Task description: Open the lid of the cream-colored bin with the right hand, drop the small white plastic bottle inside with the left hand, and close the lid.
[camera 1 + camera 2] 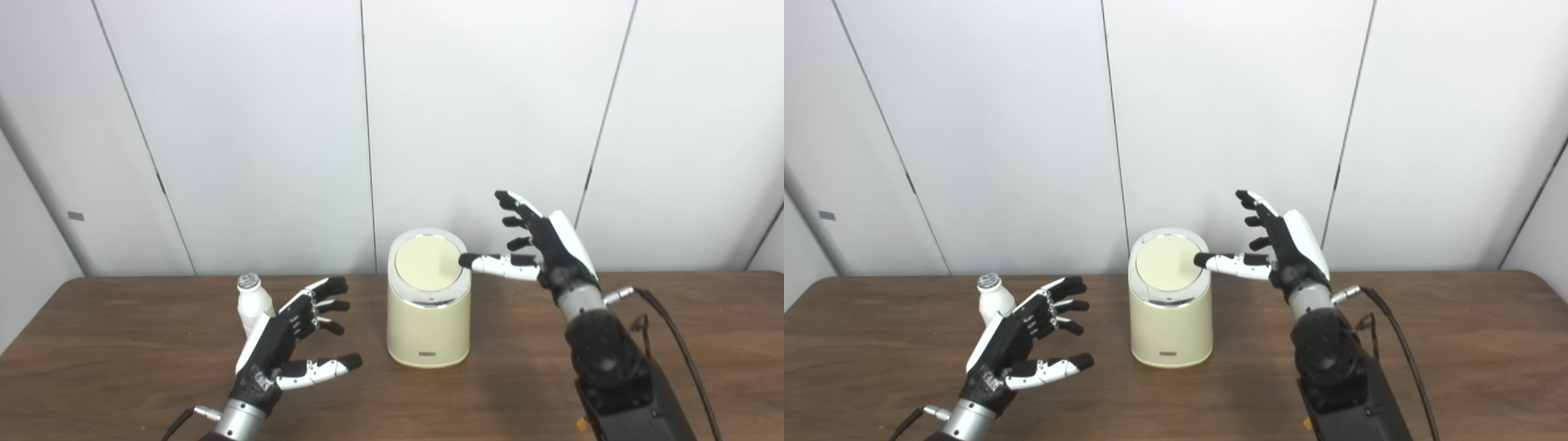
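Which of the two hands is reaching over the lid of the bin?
The right hand: its thumb tip is over the lid of the cream bin. The left hand is open, low beside the white bottle.

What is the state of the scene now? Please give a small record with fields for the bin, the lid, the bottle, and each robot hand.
bin: cream-colored bin, upright on the brown table, near the middle
lid: lid closed, flat on top of the bin
bottle: small white plastic bottle, upright on the table, left of the bin, not held
left robot hand: left robot hand open, fingers spread, in front of the bottle, holding nothing
right robot hand: right robot hand open, raised beside the bin, thumb tip at the lid's right edge; contact cannot be told
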You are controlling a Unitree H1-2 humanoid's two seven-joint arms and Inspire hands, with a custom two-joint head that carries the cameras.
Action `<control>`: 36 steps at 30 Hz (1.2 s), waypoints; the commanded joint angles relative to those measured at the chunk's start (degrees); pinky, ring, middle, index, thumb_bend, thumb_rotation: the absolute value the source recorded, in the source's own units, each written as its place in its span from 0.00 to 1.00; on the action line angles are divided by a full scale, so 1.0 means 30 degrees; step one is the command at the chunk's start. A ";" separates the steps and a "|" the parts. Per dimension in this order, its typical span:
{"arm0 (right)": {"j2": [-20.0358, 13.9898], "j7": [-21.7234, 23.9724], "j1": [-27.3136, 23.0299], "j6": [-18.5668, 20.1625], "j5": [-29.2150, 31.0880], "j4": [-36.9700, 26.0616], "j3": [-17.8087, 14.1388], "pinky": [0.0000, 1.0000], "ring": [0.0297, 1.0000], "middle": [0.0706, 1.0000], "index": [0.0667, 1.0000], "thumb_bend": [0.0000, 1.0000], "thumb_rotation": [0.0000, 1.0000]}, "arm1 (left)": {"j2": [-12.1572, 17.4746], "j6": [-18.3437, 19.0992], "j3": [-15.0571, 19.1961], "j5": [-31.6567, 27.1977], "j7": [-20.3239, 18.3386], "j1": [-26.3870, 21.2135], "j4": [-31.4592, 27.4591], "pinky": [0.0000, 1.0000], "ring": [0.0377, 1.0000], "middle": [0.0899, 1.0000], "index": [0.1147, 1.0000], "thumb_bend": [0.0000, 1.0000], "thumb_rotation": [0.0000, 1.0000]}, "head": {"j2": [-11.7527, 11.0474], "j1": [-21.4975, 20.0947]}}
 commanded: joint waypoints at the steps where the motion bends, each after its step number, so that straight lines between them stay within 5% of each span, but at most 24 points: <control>1: -0.0175 0.0063 -0.1207 0.0142 -0.0443 -0.0343 0.0234 0.60 0.80 0.88 0.89 0.83 0.42 | 0.0126 -0.0471 0.0024 -0.0092 -0.0014 -0.0638 -0.0297 0.60 0.75 0.82 0.82 0.75 0.07 | 0.0026 -0.0015; 36: 0.0682 0.1060 -0.2267 0.0603 -0.2695 0.0939 0.1754 0.70 0.86 0.90 0.89 0.92 0.34 | 0.0066 -0.0142 -0.0355 0.0517 -0.0115 -0.0712 -0.0737 0.58 0.75 0.84 0.83 0.75 0.01 | 0.0221 0.0081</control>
